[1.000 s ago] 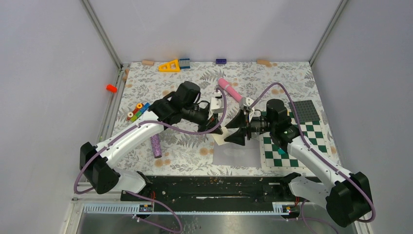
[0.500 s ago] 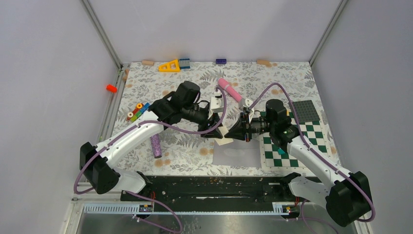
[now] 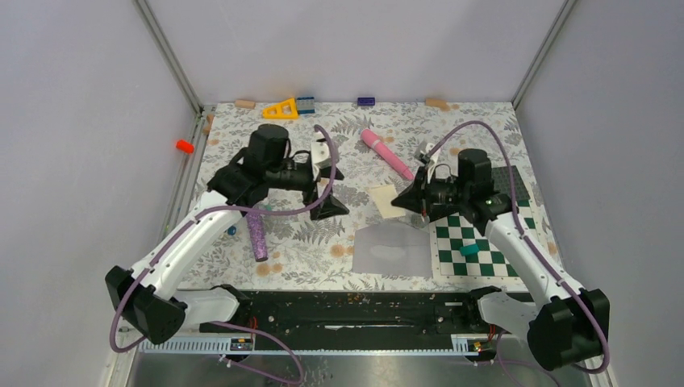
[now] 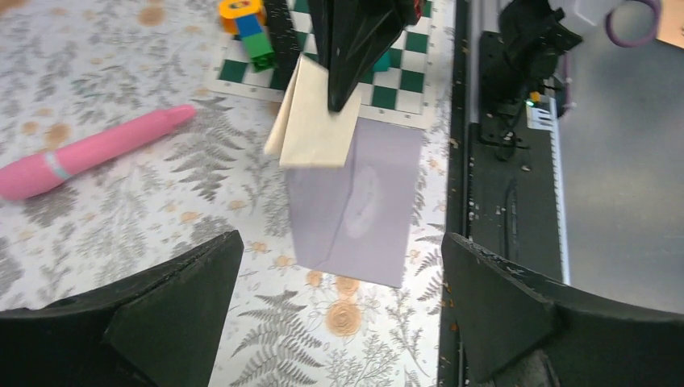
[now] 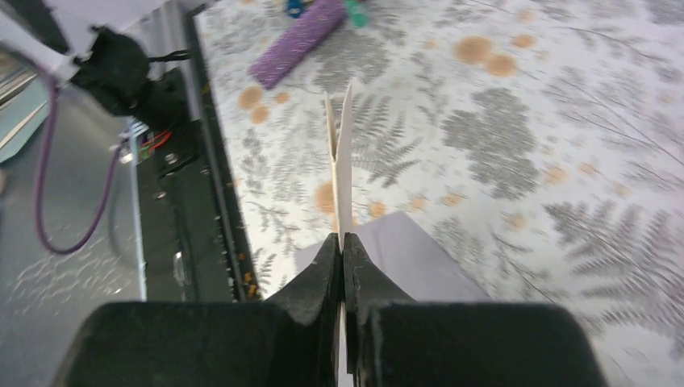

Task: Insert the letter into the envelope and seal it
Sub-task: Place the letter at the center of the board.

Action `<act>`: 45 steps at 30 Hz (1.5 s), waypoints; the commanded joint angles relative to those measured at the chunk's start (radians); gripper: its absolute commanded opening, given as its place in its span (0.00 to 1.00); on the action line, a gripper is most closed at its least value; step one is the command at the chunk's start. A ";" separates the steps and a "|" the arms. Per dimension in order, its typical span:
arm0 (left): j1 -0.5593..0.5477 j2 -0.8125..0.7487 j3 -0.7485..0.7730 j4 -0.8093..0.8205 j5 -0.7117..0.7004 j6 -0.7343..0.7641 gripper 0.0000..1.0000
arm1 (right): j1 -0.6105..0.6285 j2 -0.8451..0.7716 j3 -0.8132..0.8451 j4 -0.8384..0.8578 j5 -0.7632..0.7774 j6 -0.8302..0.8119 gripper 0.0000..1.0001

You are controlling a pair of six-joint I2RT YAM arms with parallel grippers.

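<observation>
The letter (image 3: 385, 200), a folded cream sheet, hangs above the table with my right gripper (image 3: 401, 201) shut on its right edge. From the right wrist view the letter (image 5: 342, 165) shows edge-on, pinched between my right gripper's (image 5: 343, 242) closed fingers. The envelope (image 3: 393, 250), pale lavender, lies flat on the floral table just below it, near the front edge. My left gripper (image 3: 327, 187) stands open and empty, apart to the left of the letter. In the left wrist view the letter (image 4: 314, 125) hangs over the far end of the envelope (image 4: 359, 201), beyond my left gripper (image 4: 339, 242).
A green-and-white checkerboard mat (image 3: 476, 242) with a teal piece (image 3: 469, 251) lies right of the envelope, and a grey baseplate (image 3: 504, 184) behind it. A pink cylinder (image 3: 387, 153) lies behind the letter. A purple cylinder (image 3: 257, 238) lies at the left. Small toys line the back edge.
My left gripper opened, let go of the letter and drew back to the left. My right gripper shut on the letter and carried it a little right and back.
</observation>
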 commanded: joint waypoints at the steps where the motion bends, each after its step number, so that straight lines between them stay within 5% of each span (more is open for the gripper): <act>1: 0.075 -0.050 -0.018 0.068 -0.007 0.011 0.99 | -0.080 0.041 0.145 -0.278 0.154 -0.121 0.00; 11: 0.203 -0.042 -0.060 0.046 -0.053 0.017 0.99 | -0.337 0.192 0.275 -0.480 0.240 -0.009 0.00; 21: 0.235 -0.113 -0.177 0.127 -0.082 -0.051 0.99 | -0.578 0.452 0.351 -0.482 0.252 0.184 0.00; 45: 0.243 -0.124 -0.234 0.172 -0.034 -0.084 0.99 | -0.650 0.620 0.350 -0.438 0.494 0.209 0.07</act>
